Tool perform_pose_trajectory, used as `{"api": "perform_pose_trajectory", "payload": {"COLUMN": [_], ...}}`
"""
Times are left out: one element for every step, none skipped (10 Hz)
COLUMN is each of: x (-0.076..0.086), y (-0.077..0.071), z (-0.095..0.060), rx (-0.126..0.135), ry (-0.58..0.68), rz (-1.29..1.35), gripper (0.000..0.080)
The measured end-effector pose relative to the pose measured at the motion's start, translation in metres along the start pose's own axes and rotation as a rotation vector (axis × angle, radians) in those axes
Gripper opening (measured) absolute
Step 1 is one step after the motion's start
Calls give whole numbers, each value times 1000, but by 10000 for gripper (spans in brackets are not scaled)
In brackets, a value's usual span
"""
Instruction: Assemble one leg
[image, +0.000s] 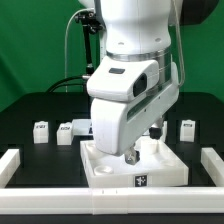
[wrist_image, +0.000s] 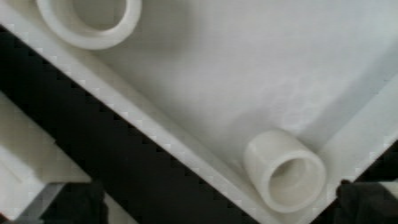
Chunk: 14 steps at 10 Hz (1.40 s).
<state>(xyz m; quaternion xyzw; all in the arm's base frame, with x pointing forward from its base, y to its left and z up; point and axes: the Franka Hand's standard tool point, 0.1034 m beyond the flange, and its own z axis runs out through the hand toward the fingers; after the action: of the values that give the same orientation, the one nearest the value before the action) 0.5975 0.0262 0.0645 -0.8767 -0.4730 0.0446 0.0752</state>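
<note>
The large white square panel (image: 150, 168) lies at the front centre, close to the front rail. My gripper (image: 133, 156) hangs low over its top. In the wrist view the panel (wrist_image: 231, 80) fills the picture, with two round corner sockets (wrist_image: 89, 20) (wrist_image: 294, 175). My gripper (wrist_image: 217, 210) is open: its dark fingertips (wrist_image: 68, 206) stand wide apart, with the panel's edge and the near socket between them. Small white legs with marker tags stand on the black table behind: two at the exterior view's left (image: 42, 130) (image: 65, 131) and one at its right (image: 187, 128).
White rails border the table at the exterior view's left (image: 10, 165), right (image: 213, 165) and front (image: 60, 197). Another white part (image: 82, 126) lies behind the panel, half hidden by the arm. A green backdrop stands behind.
</note>
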Motion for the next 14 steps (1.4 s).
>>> {"api": "perform_pose_trajectory", "payload": {"x": [0,0,0,0,0,0,0,0,0,-1,-8,-23,-37,-44], "y": [0,0,0,0,0,0,0,0,0,-1,-6,-16,-26,-32], "z": [0,0,0,0,0,0,0,0,0,2,7,11,10,7], "rx": [0,0,0,0,0,0,0,0,0,-2,-28,-70,-118,-169], "ry": [0,0,0,0,0,0,0,-1,-1,0,13,31,46,54], "rz": [0,0,0,0,0,0,0,0,0,-5,-46,-87,-147,-247], "gripper": [650,650,650,650,650,650,650,650,650,650,650,650,650,650]}}
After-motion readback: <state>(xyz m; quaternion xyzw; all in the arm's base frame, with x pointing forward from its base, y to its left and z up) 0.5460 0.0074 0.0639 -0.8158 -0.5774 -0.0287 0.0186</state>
